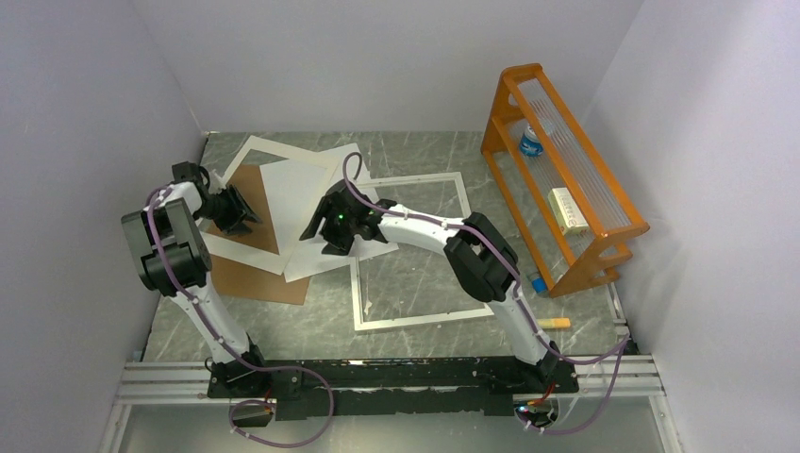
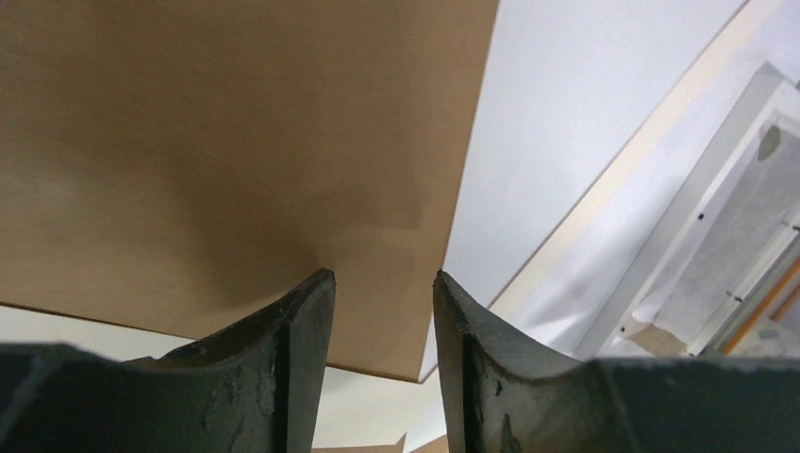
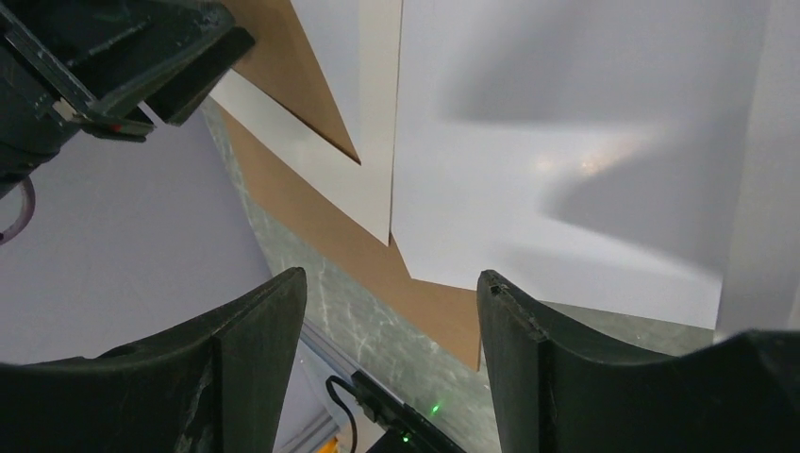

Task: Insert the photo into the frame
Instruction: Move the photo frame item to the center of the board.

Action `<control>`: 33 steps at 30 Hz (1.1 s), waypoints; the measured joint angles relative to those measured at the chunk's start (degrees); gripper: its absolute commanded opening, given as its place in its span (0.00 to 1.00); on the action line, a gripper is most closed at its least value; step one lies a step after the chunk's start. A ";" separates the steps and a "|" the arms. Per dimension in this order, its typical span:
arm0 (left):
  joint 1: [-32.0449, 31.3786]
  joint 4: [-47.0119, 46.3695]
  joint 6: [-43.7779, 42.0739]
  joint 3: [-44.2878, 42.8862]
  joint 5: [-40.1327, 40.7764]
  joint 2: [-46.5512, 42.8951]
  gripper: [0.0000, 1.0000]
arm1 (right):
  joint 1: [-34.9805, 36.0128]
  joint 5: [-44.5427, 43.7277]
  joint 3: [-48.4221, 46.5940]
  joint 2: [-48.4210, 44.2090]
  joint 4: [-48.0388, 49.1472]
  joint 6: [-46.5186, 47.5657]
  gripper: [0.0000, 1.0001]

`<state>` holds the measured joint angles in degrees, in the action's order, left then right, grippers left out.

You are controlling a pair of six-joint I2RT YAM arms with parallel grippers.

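Photo (image 1: pixel 304 203), white side up, lies between the frame (image 1: pixel 420 319) and the surface's left edge, long axis toward the far edge; right pincer (image 3: pixel 391 276), jaws apart, hangs over its near corner; left pincer (image 2: pixel 383 276), likewise apart, is farther off.

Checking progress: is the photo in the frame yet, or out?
Out. The photo lies white side up over the brown backing board, left of the frame, whose opening shows mostly bare table.
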<state>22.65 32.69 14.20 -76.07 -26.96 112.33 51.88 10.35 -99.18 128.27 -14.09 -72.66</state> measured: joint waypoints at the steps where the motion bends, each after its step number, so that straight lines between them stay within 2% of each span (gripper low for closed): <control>1: -0.33 0.15 0.02 0.24 -0.37 0.00 0.47 | -0.02 -0.04 0.00 0.00 -0.09 0.00 0.70; 7: -4.00 3.43 0.55 4.20 -1.07 -1.73 0.46 | -0.09 -1.40 0.00 0.00 -2.43 0.26 0.70; 12: -8.07 4.94 4.79 12.46 1.57 -7.80 0.47 | -0.09 -2.10 -1.05 0.85 -4.70 0.68 0.69; 19: -10.36 6.71 9.60 19.61 2.43 -13.22 0.48 | -0.09 -2.89 -2.10 1.51 -7.13 0.92 0.69; 24: -12.20 9.03 10.97 22.82 1.44 -15.85 0.40 | -0.09 -2.86 -2.12 1.66 -7.34 0.79 0.68; 27: -12.63 11.87 10.84 23.30 0.66 -16.98 0.39 | -0.09 -2.89 -2.12 1.95 -7.34 0.44 0.64; 28: -12.63 12.74 10.73 23.04 0.92 -17.68 0.40 | -0.09 -2.95 -2.12 2.10 -7.34 0.42 0.62; 30: -12.63 14.67 10.75 21.55 3.39 -19.54 0.54 | -0.09 -3.04 -2.38 2.49 -7.39 0.33 0.59; 33: -12.59 16.22 10.88 17.46 9.25 -23.04 0.57 | -0.09 -3.06 -3.32 3.45 -7.26 0.28 0.57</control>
<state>10.07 48.90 25.08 -58.61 -17.72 89.30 51.79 7.29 -102.50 131.72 -21.34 -72.38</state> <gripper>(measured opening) 0.537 0.586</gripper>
